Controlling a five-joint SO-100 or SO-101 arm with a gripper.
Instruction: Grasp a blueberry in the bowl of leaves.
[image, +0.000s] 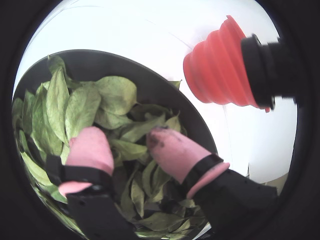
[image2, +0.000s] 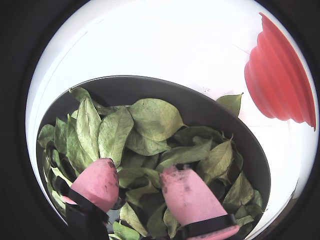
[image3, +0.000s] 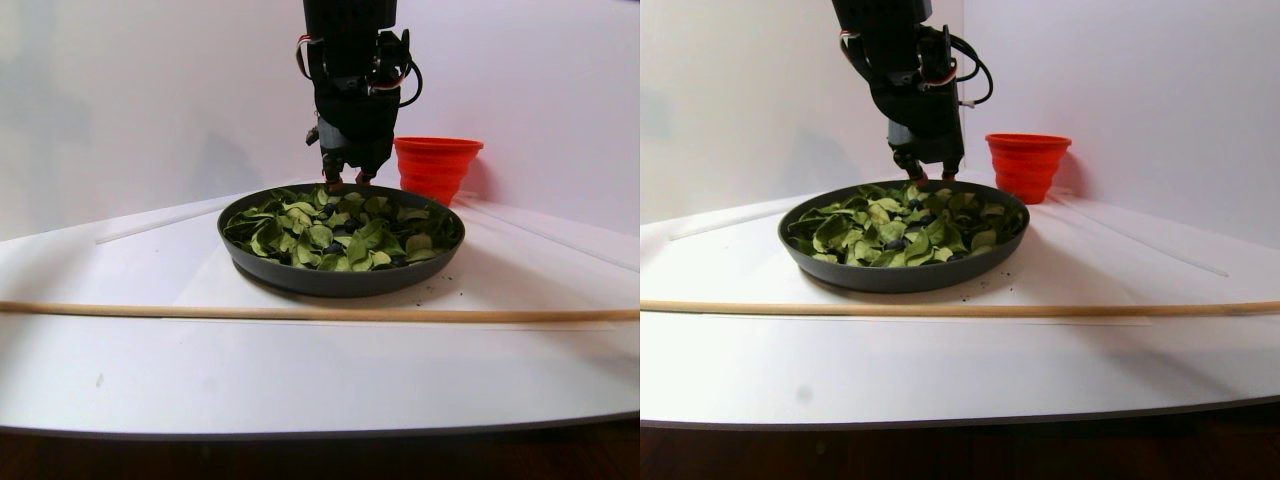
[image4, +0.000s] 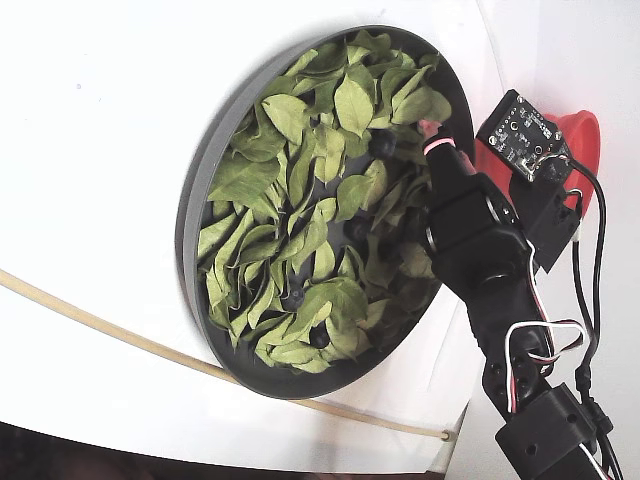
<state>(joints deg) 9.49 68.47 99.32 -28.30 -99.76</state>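
Observation:
The dark grey bowl holds a loose pile of green leaves. Several dark blueberries lie among them, such as one near the gripper and one mid-bowl. My gripper hangs over the bowl's edge nearest the red cup. In both wrist views its pink fingertips are apart, just above the leaves, with only leaves between them: the gripper in one, the gripper in the other. A small dark shape by the left finger may be a berry; I cannot tell. The stereo pair shows the gripper over the bowl's back rim.
A red ribbed cup stands just behind the bowl and shows in both wrist views. A thin wooden stick lies across the white table in front of the bowl. A white wall stands behind.

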